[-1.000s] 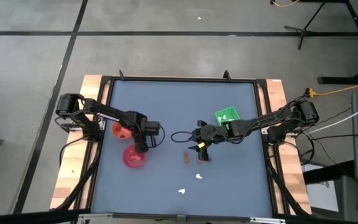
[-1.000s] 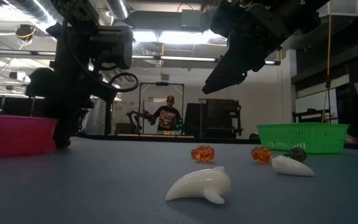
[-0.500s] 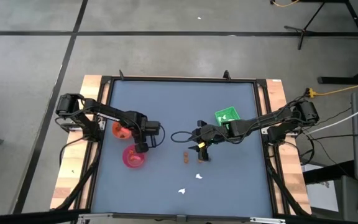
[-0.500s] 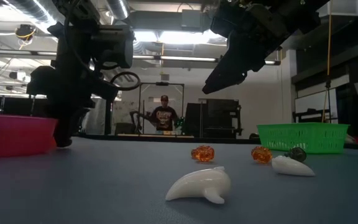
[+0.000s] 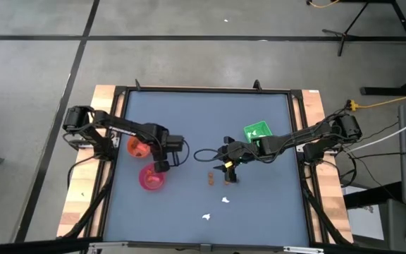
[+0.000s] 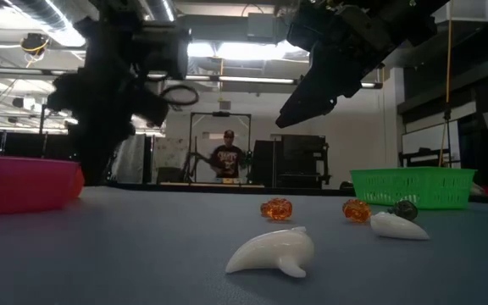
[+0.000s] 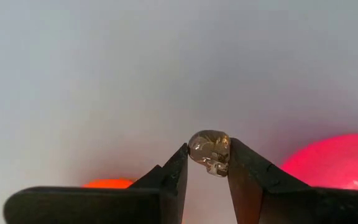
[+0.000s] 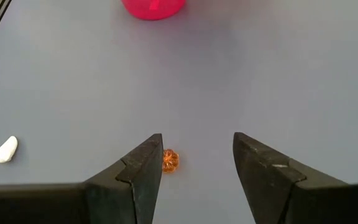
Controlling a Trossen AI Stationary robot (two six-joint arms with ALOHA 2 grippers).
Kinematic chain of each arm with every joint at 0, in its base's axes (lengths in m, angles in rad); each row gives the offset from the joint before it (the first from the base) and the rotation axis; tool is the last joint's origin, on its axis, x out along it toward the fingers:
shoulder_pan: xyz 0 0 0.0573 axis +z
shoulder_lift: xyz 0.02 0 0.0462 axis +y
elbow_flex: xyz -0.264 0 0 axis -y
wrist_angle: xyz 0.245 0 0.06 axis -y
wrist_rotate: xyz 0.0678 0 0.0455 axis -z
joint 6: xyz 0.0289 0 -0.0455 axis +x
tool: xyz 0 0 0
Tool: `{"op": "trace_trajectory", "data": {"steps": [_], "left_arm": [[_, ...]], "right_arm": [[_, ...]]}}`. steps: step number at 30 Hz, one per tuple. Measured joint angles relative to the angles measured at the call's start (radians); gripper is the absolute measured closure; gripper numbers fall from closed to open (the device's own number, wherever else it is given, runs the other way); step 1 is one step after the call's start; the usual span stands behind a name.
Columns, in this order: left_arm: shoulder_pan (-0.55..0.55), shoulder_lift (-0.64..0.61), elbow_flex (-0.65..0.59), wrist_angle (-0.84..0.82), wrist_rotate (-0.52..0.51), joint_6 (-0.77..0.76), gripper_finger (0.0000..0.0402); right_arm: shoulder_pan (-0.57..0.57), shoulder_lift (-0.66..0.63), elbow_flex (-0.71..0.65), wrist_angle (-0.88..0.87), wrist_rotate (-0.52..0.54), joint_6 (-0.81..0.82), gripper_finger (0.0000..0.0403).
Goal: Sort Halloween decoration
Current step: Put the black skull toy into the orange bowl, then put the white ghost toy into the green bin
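Left tool [image 7: 207,163] shown clamped on small translucent skull piece [image 7: 209,151], held off blue surface [image 5: 203,127] between pink bowl [image 5: 151,178] and orange bowl [image 5: 137,147], both just beside it. Drop judged to turn on which bowl lies under piece; not settled from frames. Right tool [image 8: 196,163] shown apart, empty, hovering over mid-surface; orange pumpkin piece [image 8: 169,160] seen close by inner face of one finger. Green tray [image 5: 257,132] near right arm. White pieces [image 6: 271,252] left loose nearer front edge.
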Motion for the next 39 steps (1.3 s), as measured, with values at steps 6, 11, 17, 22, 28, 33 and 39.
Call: {"op": "trace_trajectory", "data": {"steps": [6, 11, 17, 22, 28, 33, 39], "left_arm": [[0.001, 0.000, 0.100, -0.146, -0.011, 0.043, 0.0329], [0.002, -0.001, 0.136, -0.261, -0.021, 0.046, 0.0329], [0.002, -0.001, 0.137, -0.406, -0.076, 0.033, 0.0329], [0.002, -0.001, 0.135, -0.475, -0.132, 0.022, 0.0329], [0.002, -0.001, 0.101, -0.477, -0.148, 0.023, 0.0323], [0.002, -0.001, 0.072, -0.477, -0.180, 0.021, 0.0297], [0.001, -0.001, 0.044, -0.477, -0.196, -0.025, 0.0254]], "right_arm": [[0.000, 0.000, 0.000, 0.000, 0.000, 0.000, 0.0206], [0.000, 0.000, 0.000, 0.000, 0.000, 0.000, 0.0206], [0.000, 0.000, 0.000, 0.000, 0.000, 0.000, 0.0206], [0.000, 0.000, 0.000, 0.000, 0.000, 0.000, 0.0206], [0.000, 0.000, 0.000, 0.000, 0.000, 0.000, 0.0206], [0.000, 0.000, 0.000, 0.000, 0.000, 0.000, 0.0206], [0.000, 0.000, 0.000, 0.000, 0.000, 0.000, 0.0206]]}}
